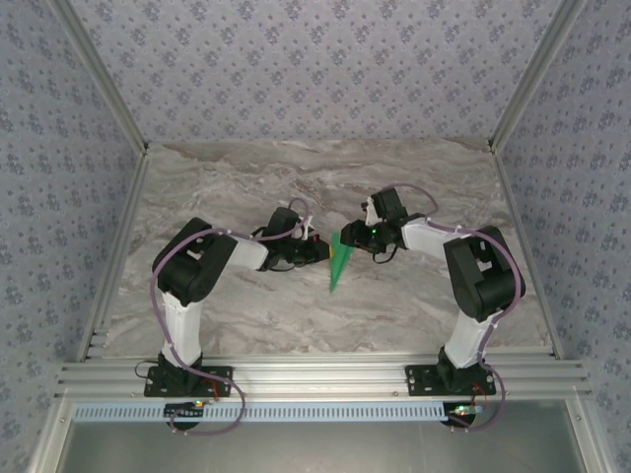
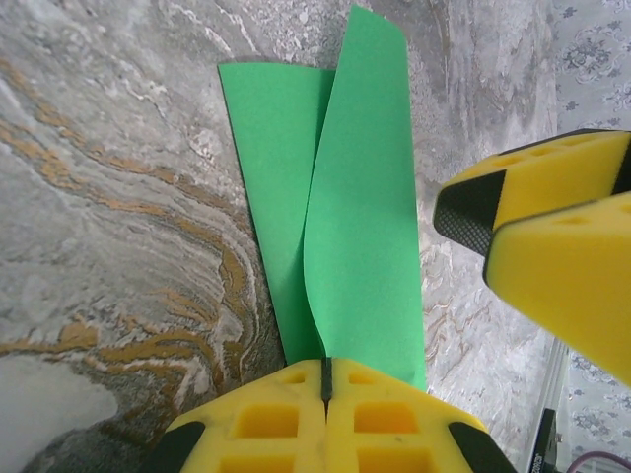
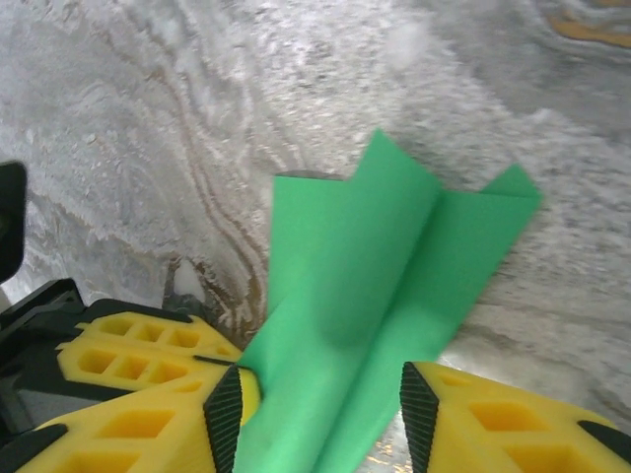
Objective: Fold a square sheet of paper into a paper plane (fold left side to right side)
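Note:
The bright green paper is folded into a slim, pointed paper plane (image 1: 339, 264) and sits at the table's middle with its tip toward the near edge. My left gripper (image 1: 321, 252) is shut on its centre crease (image 2: 323, 357), and two flaps (image 2: 360, 197) spread away from the pinch. My right gripper (image 1: 352, 236) comes from the other side and stands open astride the plane (image 3: 375, 286). Its left finger (image 3: 225, 419) is clear of the paper's edge. Its right finger (image 3: 418, 414) stands just off the paper. In the left wrist view the right gripper's yellow fingers (image 2: 537, 222) hang beside the plane.
The marble-patterned table (image 1: 246, 177) stretches all round the plane. Aluminium frame rails (image 1: 315, 374) run along the near edge, and patterned walls close in the back and sides. The two arms meet wrist to wrist at the centre.

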